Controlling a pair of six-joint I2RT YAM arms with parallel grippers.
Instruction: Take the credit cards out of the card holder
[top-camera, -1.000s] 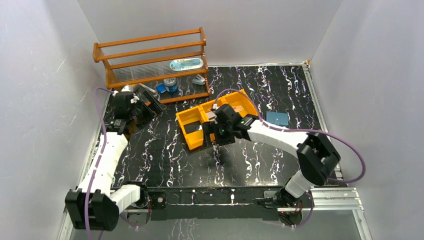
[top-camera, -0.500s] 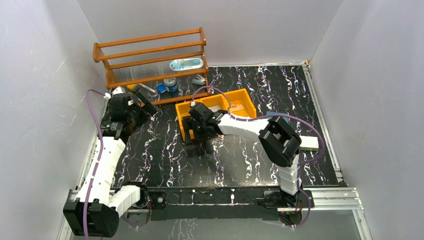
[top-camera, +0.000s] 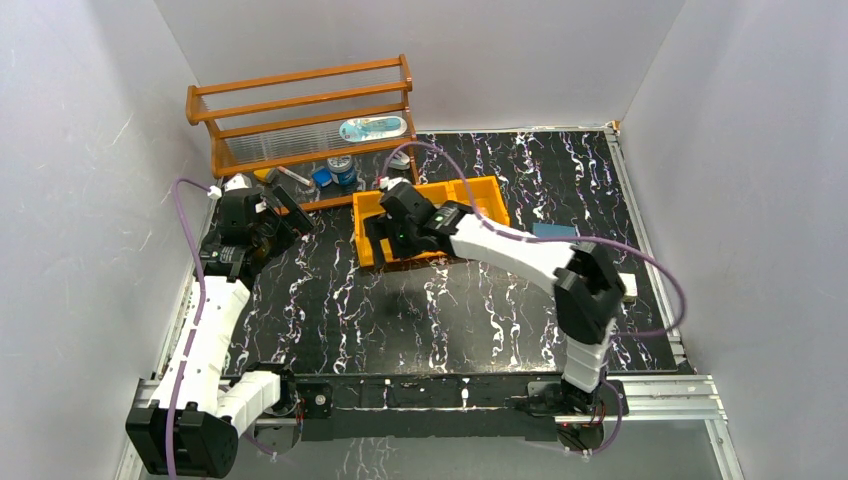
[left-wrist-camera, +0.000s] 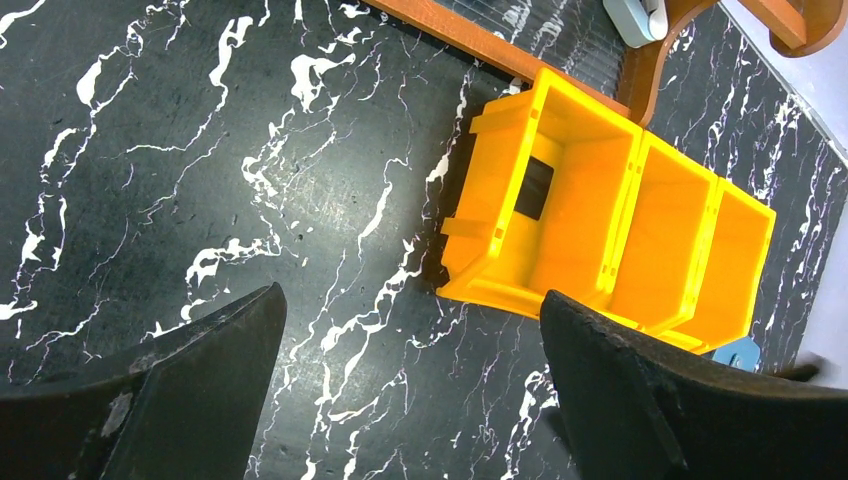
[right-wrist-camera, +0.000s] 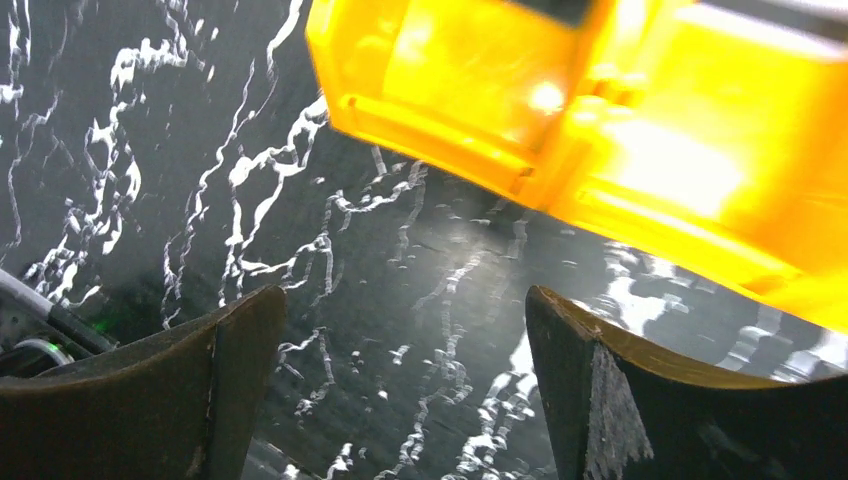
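Above the black marbled table (top-camera: 330, 300), the right gripper (top-camera: 385, 238) hangs over the orange tray (top-camera: 480, 205), jaws spread wide. The left gripper (top-camera: 290, 212) is equally spread. The light blue card holder (top-camera: 556, 229) lies well to their right, partly hidden. What looks like a dark card (left-wrist-camera: 533, 188) sits in the tray's end compartment.

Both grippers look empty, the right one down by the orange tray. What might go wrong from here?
The open right gripper hangs low, close to the wall of the orange tray; a careless move may shove the tray and the dark card inside it. The card holder lies partly hidden behind the right arm, which may sweep it if it swings that way.
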